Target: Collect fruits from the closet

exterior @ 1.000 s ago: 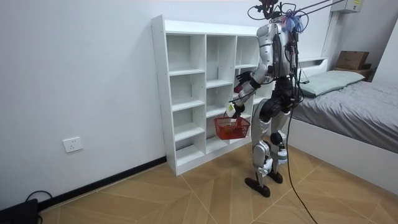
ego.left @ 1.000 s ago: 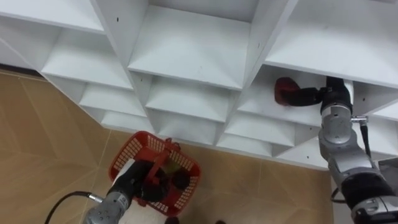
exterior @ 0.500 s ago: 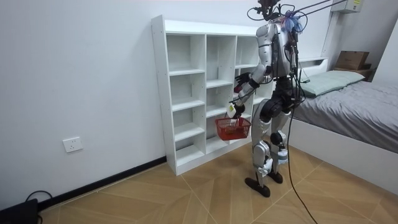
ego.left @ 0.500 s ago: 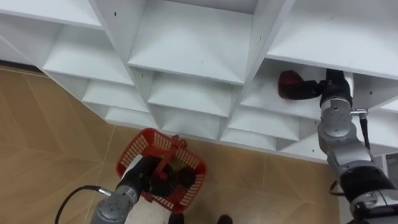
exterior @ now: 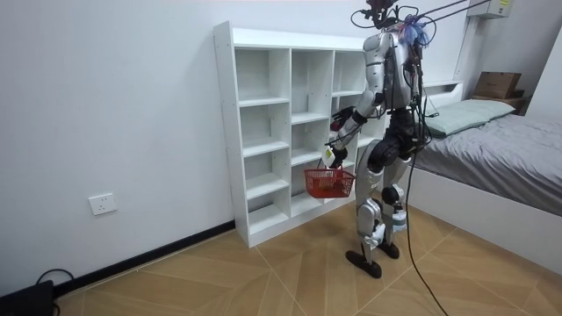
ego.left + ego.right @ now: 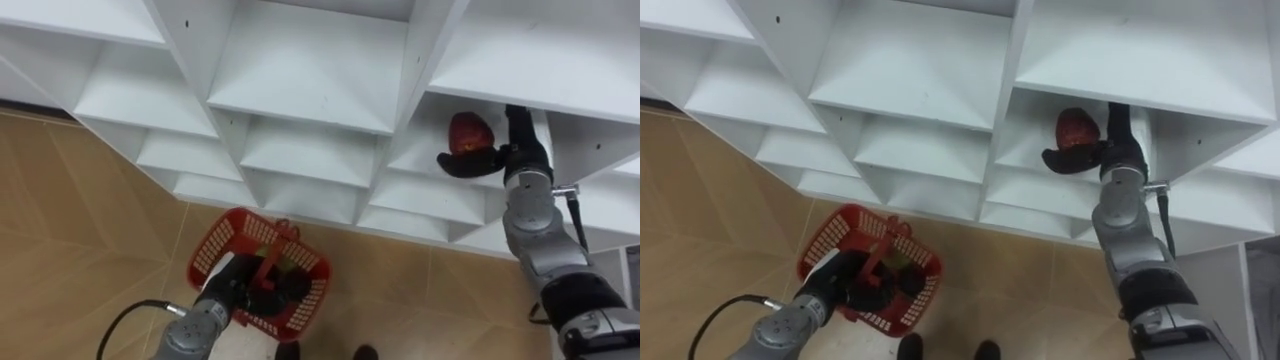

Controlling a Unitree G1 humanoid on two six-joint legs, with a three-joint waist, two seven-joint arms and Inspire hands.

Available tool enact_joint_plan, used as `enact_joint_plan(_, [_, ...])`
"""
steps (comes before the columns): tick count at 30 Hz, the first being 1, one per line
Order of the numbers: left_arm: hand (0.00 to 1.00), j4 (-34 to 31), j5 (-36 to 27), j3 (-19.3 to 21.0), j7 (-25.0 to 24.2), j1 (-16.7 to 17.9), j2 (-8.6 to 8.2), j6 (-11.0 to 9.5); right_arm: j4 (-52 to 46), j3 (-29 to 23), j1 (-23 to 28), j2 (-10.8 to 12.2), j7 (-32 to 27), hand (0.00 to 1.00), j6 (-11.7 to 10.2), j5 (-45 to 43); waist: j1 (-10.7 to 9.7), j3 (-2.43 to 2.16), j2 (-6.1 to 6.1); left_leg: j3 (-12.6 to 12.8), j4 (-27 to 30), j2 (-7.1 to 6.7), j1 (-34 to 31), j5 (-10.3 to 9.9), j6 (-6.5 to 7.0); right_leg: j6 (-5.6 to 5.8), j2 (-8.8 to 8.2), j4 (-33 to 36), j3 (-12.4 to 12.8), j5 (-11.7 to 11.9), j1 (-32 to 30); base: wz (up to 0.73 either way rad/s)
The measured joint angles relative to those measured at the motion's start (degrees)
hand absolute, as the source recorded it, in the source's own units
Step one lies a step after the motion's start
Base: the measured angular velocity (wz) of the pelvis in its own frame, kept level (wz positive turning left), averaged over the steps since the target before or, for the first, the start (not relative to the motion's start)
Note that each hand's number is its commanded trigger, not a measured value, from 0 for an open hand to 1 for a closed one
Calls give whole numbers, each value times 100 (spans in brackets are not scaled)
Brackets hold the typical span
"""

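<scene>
The robot stood facing the white closet (image 6: 310, 70), with a bed (image 5: 500, 140) at the room view's right. Its right hand (image 6: 498, 157) reached into a compartment right of the centre column. Thumb and fingers seemed to be open beside a red fruit (image 6: 467, 131) inside that compartment, as far as the dim recess let me judge. The left hand (image 6: 238, 290) hung low over the wooden floor (image 6: 60, 200), clenched on the handle of a red basket (image 6: 213, 243) carrying dark items too shadowed to name
</scene>
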Motion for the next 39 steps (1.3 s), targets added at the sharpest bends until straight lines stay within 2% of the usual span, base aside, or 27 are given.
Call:
enact_joint_plan(15, [100, 40, -226, -18, 18, -28, -13, 0, 95, -5, 0, 1, 152, 0, 4, -288, -9, 0, 0, -3, 13, -2, -3, 0, 0, 0, -3, 1, -9, 0, 5, 0])
enact_joint_plan(19, [100, 71, -226, -17, 73, -28, -12, 0, 135, -5, 0, 2, 154, 0, 118, -455, -1, 0, 0, -2, 14, -2, -2, 0, 0, 0, -3, 2, -9, 0, 4, 0])
enact_joint_plan(39, [100, 90, -226, -18, 106, -23, -8, 0, 169, -5, 0, 37, 150, 0, 205, -458, 10, 1, 1, -5, 17, -2, -7, 0, 0, 0, -3, 0, -9, 0, 2, 0])
